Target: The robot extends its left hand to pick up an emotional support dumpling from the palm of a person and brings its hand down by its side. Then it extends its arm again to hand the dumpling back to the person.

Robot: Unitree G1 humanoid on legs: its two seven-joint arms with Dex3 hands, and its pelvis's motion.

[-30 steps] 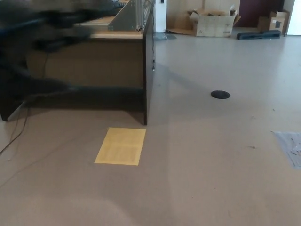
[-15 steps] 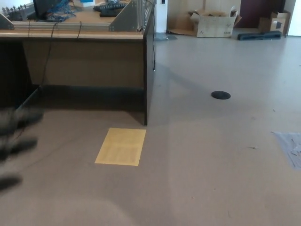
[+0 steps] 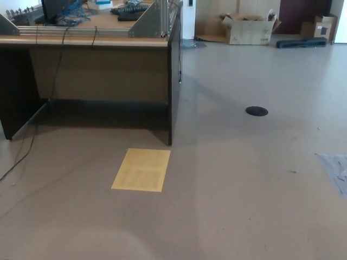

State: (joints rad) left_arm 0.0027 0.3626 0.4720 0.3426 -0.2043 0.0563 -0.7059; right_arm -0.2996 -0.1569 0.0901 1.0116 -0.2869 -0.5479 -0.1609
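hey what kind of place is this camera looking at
Probably an office or lab workspace: a wooden desk with cables and a keyboard on top, open cardboard boxes against the far wall, and a round floor outlet cover in the grey floor.

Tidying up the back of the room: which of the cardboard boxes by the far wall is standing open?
The larger cardboard box, left of the pair, has its flaps splayed open. The smaller box at far right looks closed.

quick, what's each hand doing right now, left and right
Left hand: not in view, so its state cannot be told.
Right hand: not in view either, same answer.
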